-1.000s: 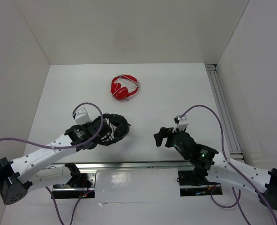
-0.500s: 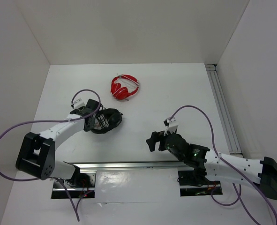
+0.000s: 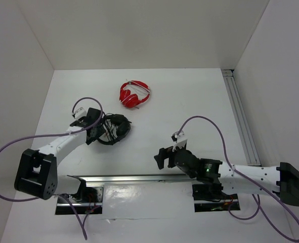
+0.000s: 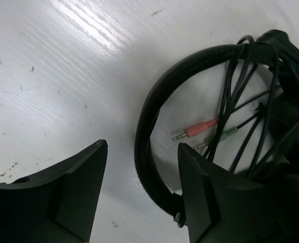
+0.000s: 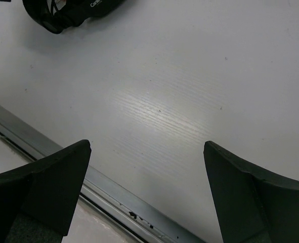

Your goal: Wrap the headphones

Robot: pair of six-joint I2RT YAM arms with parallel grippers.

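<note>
Now the left tool [image 4: 141,151] is hanging released over the headphones [image 3: 115,129], which are lying cable-crossed on the tabletop [image 3: 189,101] just nearer than the red headphones [image 3: 134,94]. The right tool [image 5: 146,148] is standing released, empty. Lifting straight up should avoid snagging loops.

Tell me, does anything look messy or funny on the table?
A little. The cable is looped around the black headphones, but its pink plug and green plug poke out loose inside the headband. Nothing looks broken or spilled.
</note>
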